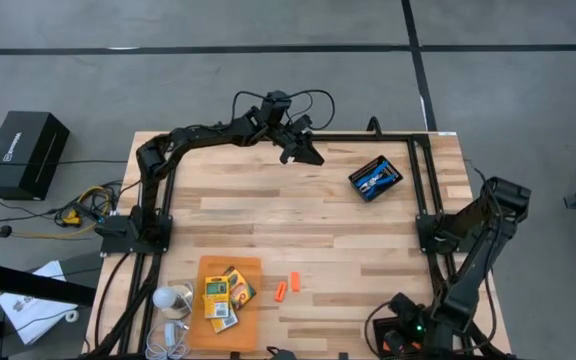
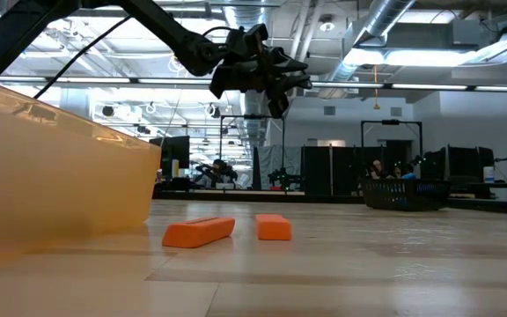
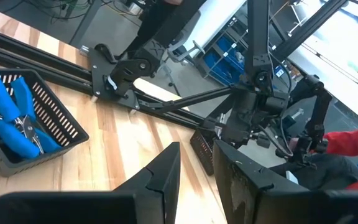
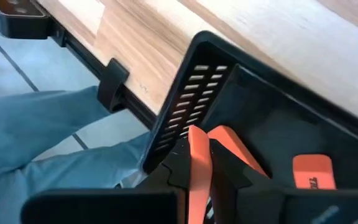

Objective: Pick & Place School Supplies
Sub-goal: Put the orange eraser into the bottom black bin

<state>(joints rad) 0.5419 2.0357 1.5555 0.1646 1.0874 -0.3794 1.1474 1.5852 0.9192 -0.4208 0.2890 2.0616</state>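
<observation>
High view: we see the left gripper (image 1: 303,152) raised at the table's far edge, the black basket (image 1: 375,178) with the blue-handled tool (image 1: 374,181) well off to its right, two orange sticks (image 1: 287,286) and the crayon boxes (image 1: 224,293) far toward the near edge. Low view: sticks lie near each other, apart. Left wrist view: fingers (image 3: 160,180) released, empty. Right wrist view: right gripper (image 4: 201,177) clenched on an orange stick (image 4: 199,168) over a black tray (image 4: 229,81).

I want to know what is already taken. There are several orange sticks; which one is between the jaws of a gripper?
The orange stick in the right wrist view: the right gripper clamps it over a black tray. The two on the table lie free.
</observation>
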